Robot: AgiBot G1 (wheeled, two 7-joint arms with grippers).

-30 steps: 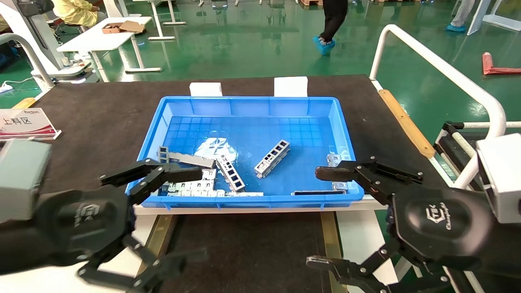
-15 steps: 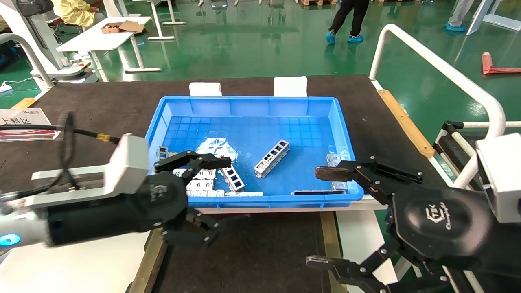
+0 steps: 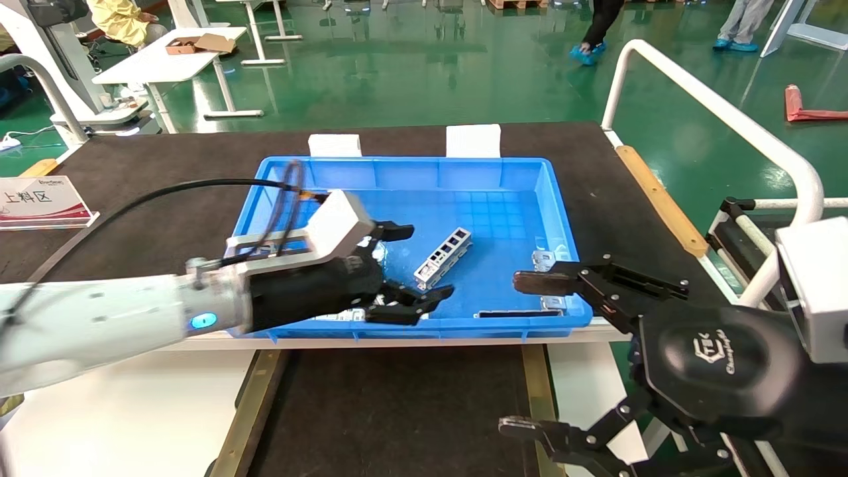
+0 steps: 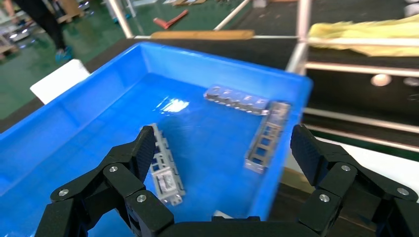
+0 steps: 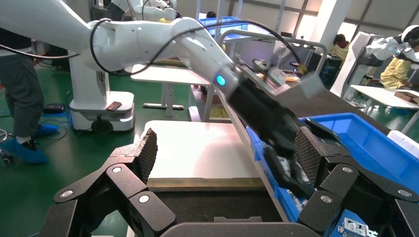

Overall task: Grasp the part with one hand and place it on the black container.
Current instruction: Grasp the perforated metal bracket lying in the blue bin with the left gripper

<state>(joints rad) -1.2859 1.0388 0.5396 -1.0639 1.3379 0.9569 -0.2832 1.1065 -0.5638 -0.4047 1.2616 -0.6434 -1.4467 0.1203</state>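
The part (image 3: pixel 442 257), a silver ladder-like bar, lies flat in the middle of the blue bin (image 3: pixel 424 165). My left gripper (image 3: pixel 417 265) is open inside the bin, low and just left of the part, one finger on each side of its near end. In the left wrist view the part (image 4: pixel 165 165) lies close beside one fingertip (image 4: pixel 146 148), and the gripper (image 4: pixel 225 153) is empty. The black container (image 3: pixel 397 411), felt-topped with gold rails, lies in front of the bin. My right gripper (image 3: pixel 530 354) hangs open and empty at the front right; it also shows in the right wrist view (image 5: pixel 227 153).
A second ladder-like bar (image 4: pixel 267 136) lies along the bin's front wall, and a holed grey piece (image 4: pixel 237 98) lies near the right wall. A small bracket (image 3: pixel 546 258) sits at the bin's right side. A white rail (image 3: pixel 715 109) runs along the table's right.
My left arm swung from the bin's front-left corner into the bin, rightward to the middle part, gripper still open. The right arm has not moved.
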